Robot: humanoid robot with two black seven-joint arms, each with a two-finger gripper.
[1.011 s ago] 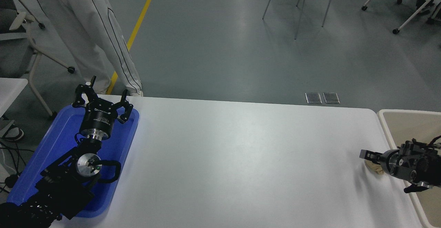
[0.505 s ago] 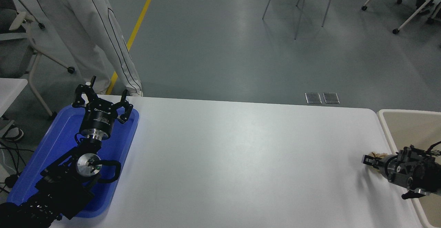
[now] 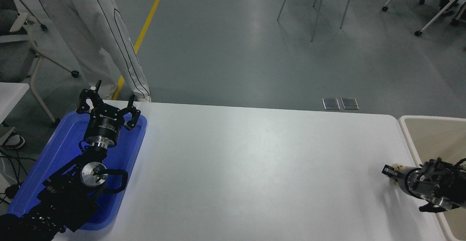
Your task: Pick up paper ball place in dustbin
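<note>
At the far left the left tool is parked above the blue tray, its fingers spread apart and nothing between them. It is well apart from everything the task concerns. The wide middle of the white counter carries nothing that bears on the job.

Near the counter's right edge sits the right tool, pointing leftward, away from the bin. The paper ball shows only as a pale tan scrap at the tool's tip, and the fingers look drawn in around it, so the wad is probably clamped and perhaps lifted just clear of the counter. The view is too small and dark there to be sure.

What the coming move turns on is this: the dustbin lies to the right of the ball, behind the tool's wrist, with its thick pale rim just beside the arm. The carry must therefore go rightward and over that rim, and the right arm is plainly the nearer one.

Most of the ball is hidden by the fingers. The right arm and the dustbin are both cut off by the picture's right edge, so the bin's depth and far wall cannot be judged.
</note>
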